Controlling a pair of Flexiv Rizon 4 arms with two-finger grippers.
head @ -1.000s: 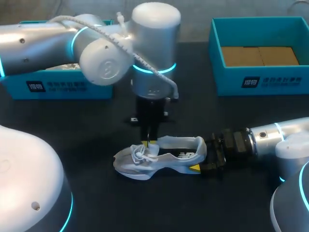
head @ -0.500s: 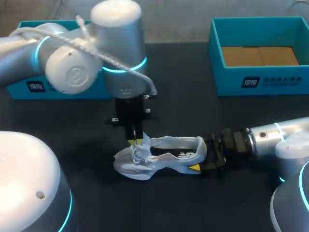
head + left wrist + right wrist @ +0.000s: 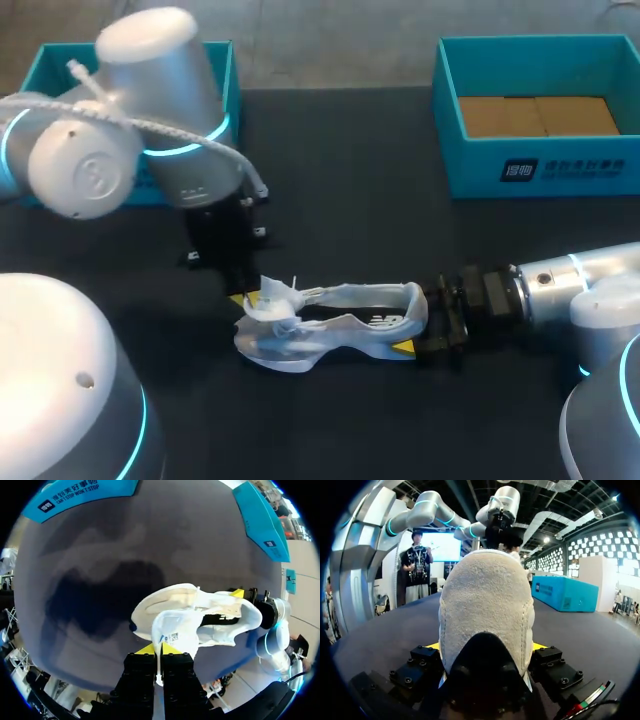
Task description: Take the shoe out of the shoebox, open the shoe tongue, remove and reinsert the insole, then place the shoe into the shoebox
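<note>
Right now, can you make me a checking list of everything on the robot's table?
Surface: dark table, bare around the shoe.
Job's things: white shoe stands on its sole in the middle of the table, out of its box; its tongue is pulled up and away from the opening. The blue shoebox stands open at the far right, with no shoe in it. A second blue box stands far left.
Clutter: nothing seen.
Grippers: left gripper is shut on the tongue; right gripper is shut on the shoe's heel.
Cables: a white cable runs along the left arm, clear of the shoe.
Surroundings: nothing seen reaching over the table.
</note>
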